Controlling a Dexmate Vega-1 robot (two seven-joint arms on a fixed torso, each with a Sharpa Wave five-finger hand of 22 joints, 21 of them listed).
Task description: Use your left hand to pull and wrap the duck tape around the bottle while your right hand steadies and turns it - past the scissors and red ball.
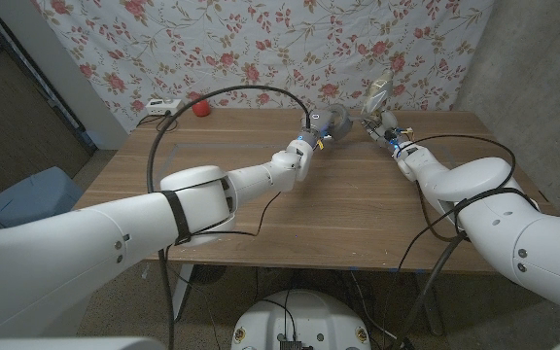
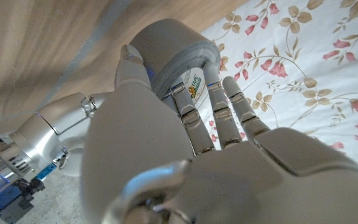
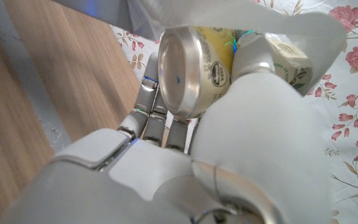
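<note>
I stand at a wooden desk (image 1: 358, 209) with both arms stretched toward its far edge, where a floral cloth (image 1: 261, 49) hangs as a backdrop. My left hand (image 1: 314, 136) reaches to about twelve o'clock on the desk and grips a grey roll of duck tape (image 1: 336, 122); in my left wrist view the fingers (image 2: 219, 109) lie across the roll's open core, with the thumb on its outer side, and a printed label shows inside the core. My right hand (image 1: 389, 134) sits at about one o'clock, just beside the roll, and holds the bottle (image 1: 377, 97) tilted up above the desk. In my right wrist view the hand (image 3: 229, 143) wraps the bottle (image 3: 197, 68) from below, its round silvery base facing the camera and a yellow label along its side; a pale sheet, perhaps tape, drapes over the bottle, though I cannot tell for sure. A red ball (image 1: 201, 108) rests at about ten o'clock near the far edge, well apart from both hands, with a small white object (image 1: 160, 109) beside it, too small to identify. A blue bin (image 1: 27, 194) stands on the floor at nine o'clock.
</note>
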